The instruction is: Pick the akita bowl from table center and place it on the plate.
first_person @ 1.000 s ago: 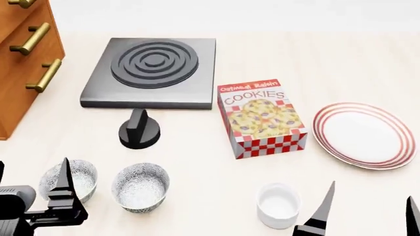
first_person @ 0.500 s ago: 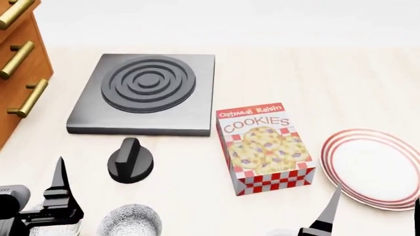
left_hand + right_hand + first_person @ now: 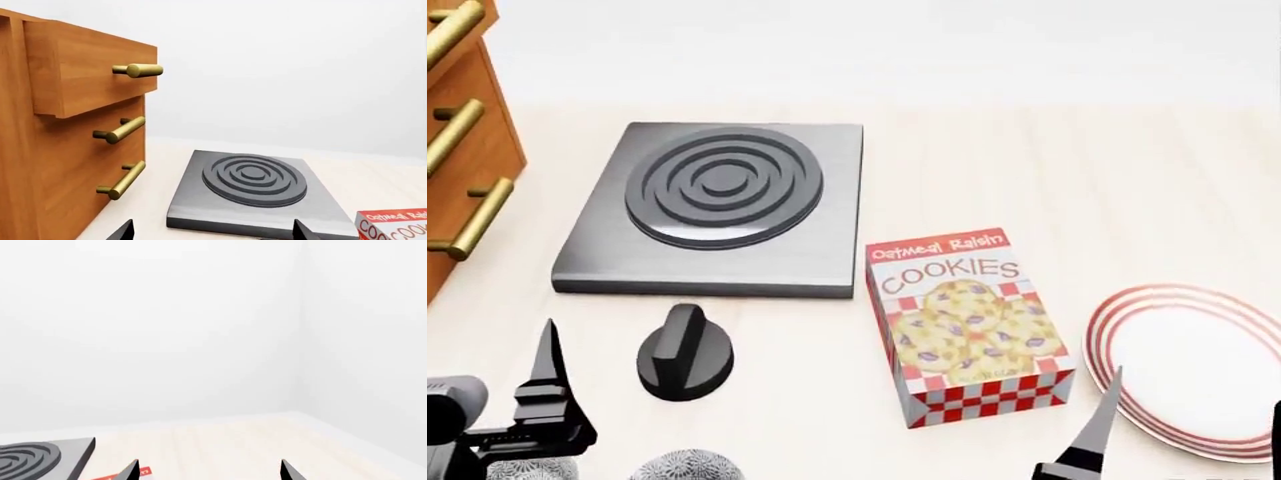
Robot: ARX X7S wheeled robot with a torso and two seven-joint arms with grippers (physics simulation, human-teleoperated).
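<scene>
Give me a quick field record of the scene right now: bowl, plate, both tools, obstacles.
akita bowl: only its rim shows at the head view's bottom edge; a second speckled bowl lies beside it
plate: empty, on the right, partly cut off
cookie box: between bowls and plate
black knob: in front of the stove burner
left tool: open, empty
right tool: open, empty

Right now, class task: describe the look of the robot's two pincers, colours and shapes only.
Both are matte black with long, thin fingers tapering to sharp points. The left pincer sits on a blocky, stepped black mount beside a grey cylindrical housing. The right pincer shows only blade-like black tips. No cables or markings are visible.
</scene>
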